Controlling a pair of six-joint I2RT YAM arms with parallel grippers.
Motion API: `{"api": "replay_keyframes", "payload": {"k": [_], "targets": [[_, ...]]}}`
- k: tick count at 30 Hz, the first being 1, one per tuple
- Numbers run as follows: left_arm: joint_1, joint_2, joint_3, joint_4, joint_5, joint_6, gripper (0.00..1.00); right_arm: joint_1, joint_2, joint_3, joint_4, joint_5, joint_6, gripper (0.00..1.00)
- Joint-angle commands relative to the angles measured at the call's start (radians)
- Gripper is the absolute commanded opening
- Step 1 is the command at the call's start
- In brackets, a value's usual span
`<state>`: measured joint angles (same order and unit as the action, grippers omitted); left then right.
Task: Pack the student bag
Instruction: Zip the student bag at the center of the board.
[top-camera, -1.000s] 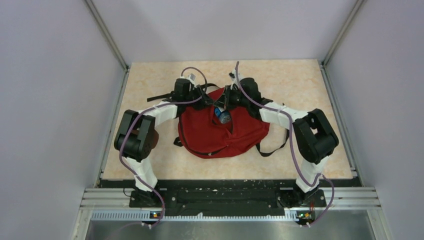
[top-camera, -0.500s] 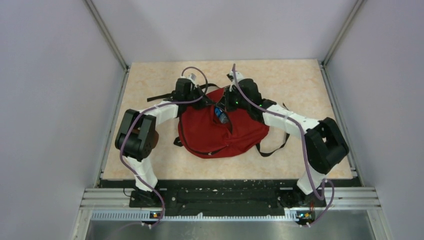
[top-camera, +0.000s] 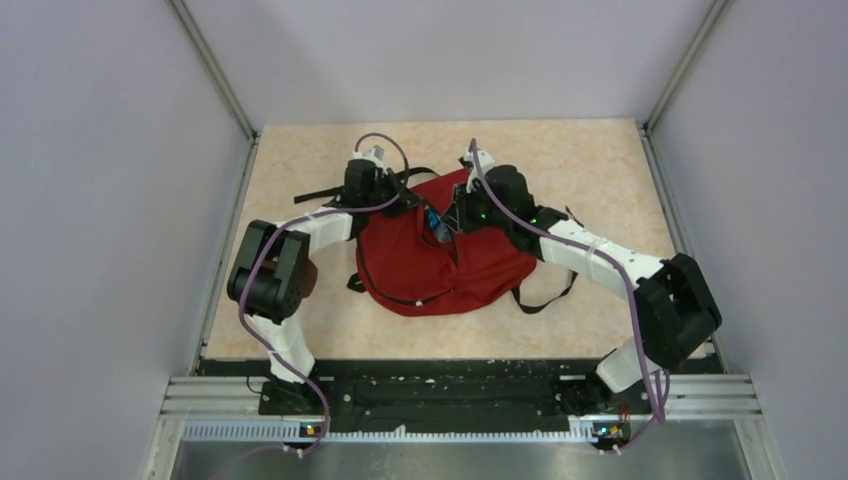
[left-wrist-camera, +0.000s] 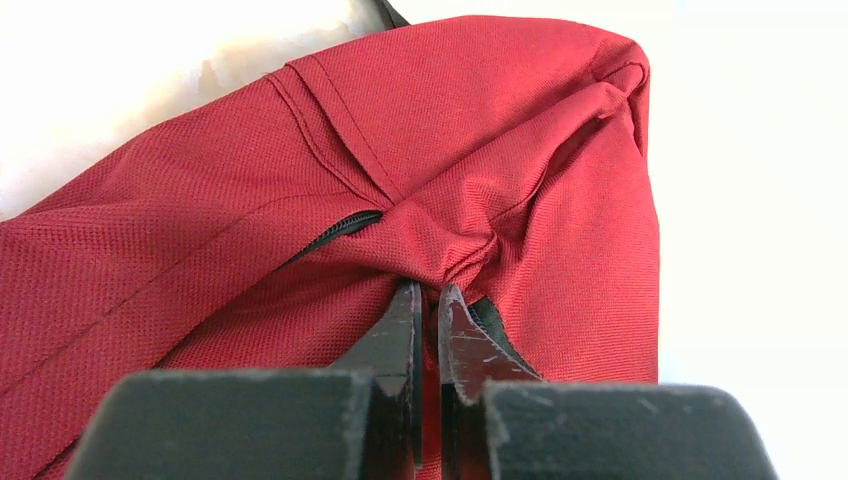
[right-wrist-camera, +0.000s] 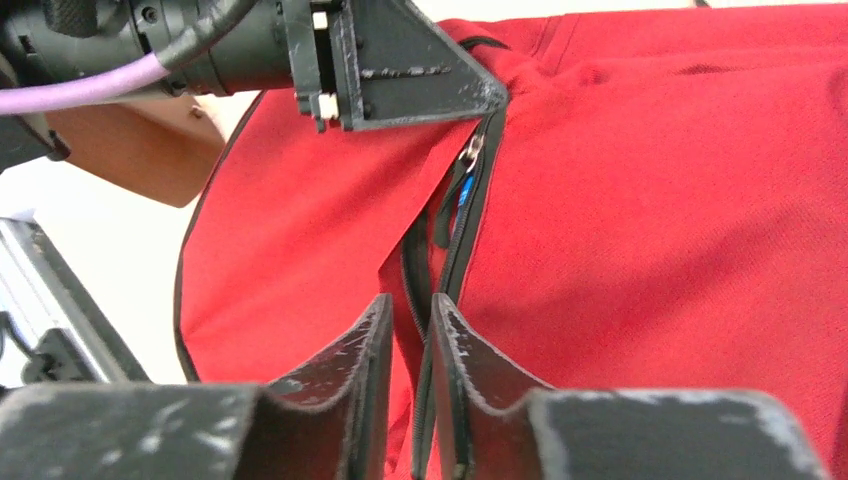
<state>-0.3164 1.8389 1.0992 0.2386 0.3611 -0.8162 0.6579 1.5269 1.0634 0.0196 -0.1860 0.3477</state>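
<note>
Zipping stage, likely: left gripper (left-wrist-camera: 428, 292) clamps a far fold of the red student bag (top-camera: 470, 265), right gripper (right-wrist-camera: 410, 300) barely parted at its zipper (right-wrist-camera: 462, 215) (hold unclear), needing a firm grasp there next.

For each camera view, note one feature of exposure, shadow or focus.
Top external: even light, only faint shadows on the table. Left wrist: the table behind the student bag is blown out to white; the fabric weave is crisp. Right wrist: the table at left is washed out; the right gripper, close to the lens, looks soft.
</note>
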Motion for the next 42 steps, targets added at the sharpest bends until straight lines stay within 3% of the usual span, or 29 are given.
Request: {"api": "replay_keyframes", "payload": {"k": [1, 6, 11, 16, 23, 36, 42], "targets": [[0.005, -0.081, -0.032, 0.172, 0.044, 0.009, 0.00, 0.026, 0.049, 0.149, -0.065, 0.042, -0.136, 0.26], [0.005, -0.092, -0.050, 0.194, 0.068, 0.027, 0.00, 0.108, 0.095, 0.173, -0.035, 0.170, -0.194, 0.43], [0.007, -0.092, -0.045, 0.191, 0.091, 0.043, 0.00, 0.195, 0.174, 0.192, 0.008, 0.407, -0.378, 0.45], [0.008, -0.092, -0.045, 0.181, 0.097, 0.050, 0.00, 0.216, 0.235, 0.216, 0.031, 0.531, -0.479, 0.48], [0.010, -0.089, -0.038, 0.180, 0.104, 0.050, 0.00, 0.232, 0.265, 0.202, 0.059, 0.590, -0.608, 0.50], [0.012, -0.086, -0.030, 0.174, 0.104, 0.049, 0.00, 0.267, 0.311, 0.201, 0.085, 0.552, -0.710, 0.61], [0.012, -0.087, -0.029, 0.171, 0.104, 0.046, 0.00, 0.276, 0.371, 0.237, 0.077, 0.613, -0.747, 0.61]]}}
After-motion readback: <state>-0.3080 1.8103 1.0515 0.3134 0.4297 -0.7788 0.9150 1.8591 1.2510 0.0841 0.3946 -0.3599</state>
